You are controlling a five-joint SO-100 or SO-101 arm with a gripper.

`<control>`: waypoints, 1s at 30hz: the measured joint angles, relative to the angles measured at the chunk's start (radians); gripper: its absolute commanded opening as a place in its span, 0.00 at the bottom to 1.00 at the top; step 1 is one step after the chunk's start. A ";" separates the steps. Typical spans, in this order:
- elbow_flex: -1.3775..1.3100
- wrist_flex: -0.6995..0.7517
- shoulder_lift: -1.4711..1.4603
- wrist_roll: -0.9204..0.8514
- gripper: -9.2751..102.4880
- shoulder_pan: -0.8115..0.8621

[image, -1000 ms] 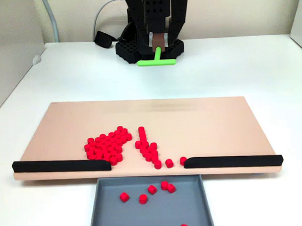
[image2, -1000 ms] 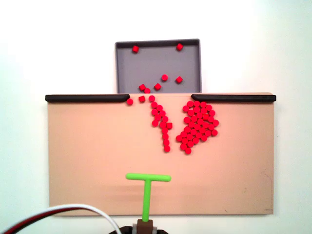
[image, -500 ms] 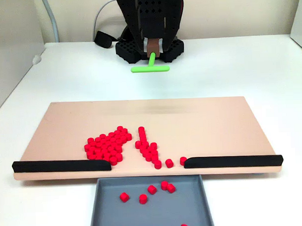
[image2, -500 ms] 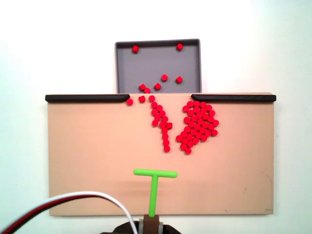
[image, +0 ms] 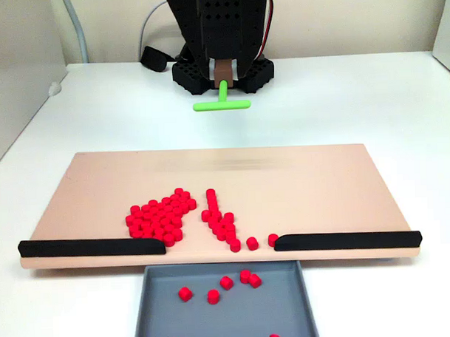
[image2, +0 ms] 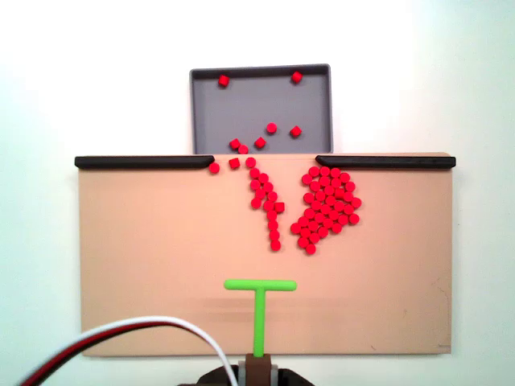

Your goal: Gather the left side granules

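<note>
Holding the green T tool [image2: 259,315] by the end of its stem, the gripper [image2: 258,371] sits at the bottom edge of a fixed view, its fingers hidden under a brown holder, so how wide they stand cannot be told. Taking the tan board [image2: 153,265] as the landmark: the tool's crossbar hangs over the board's half nearest the arm, well apart from every bead. The granules [image2: 265,205] lie on the board as a thin slanting line near its middle, running up toward the gap between the two black rails [image2: 143,162] at the board's far edge (two stray beads sit just beside the end of one rail). Just beside that line, but apart from it, lies the large red cluster [image2: 326,209], close under the other rail. Beyond the gap, touching the board's far edge, stands the grey tray [image2: 322,104] with several red beads in it. In a fixed view from the front, the tool [image: 222,103] hangs above the white table [image: 371,104] beyond the board.
</note>
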 measured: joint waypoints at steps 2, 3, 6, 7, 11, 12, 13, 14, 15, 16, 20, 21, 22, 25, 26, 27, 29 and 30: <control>0.000 0.000 0.000 0.000 0.08 0.002; 0.000 0.000 0.000 0.000 0.08 0.002; 0.000 0.000 0.000 0.003 0.08 0.002; 0.000 0.000 0.000 0.003 0.08 0.002; 0.000 0.000 0.000 0.011 0.08 0.002; 0.000 0.000 0.000 0.011 0.08 0.002; 0.000 0.000 0.000 0.006 0.08 0.002; 0.000 0.000 0.000 -0.002 0.08 0.002; 0.000 0.000 0.000 -0.011 0.08 0.002; 0.000 0.000 -0.006 -0.015 0.08 0.002; 0.000 0.000 -0.012 -0.015 0.08 -0.009; 0.000 0.000 -0.012 -0.015 0.08 -0.014; 0.000 0.000 -0.012 -0.015 0.08 -0.017; 0.000 0.000 -0.012 -0.015 0.08 -0.020; 0.000 0.000 -0.011 -0.015 0.08 -0.020; 0.000 0.000 -0.011 -0.015 0.08 -0.020; 0.000 0.000 -0.011 -0.015 0.08 -0.020; 0.000 0.000 -0.011 -0.015 0.08 -0.020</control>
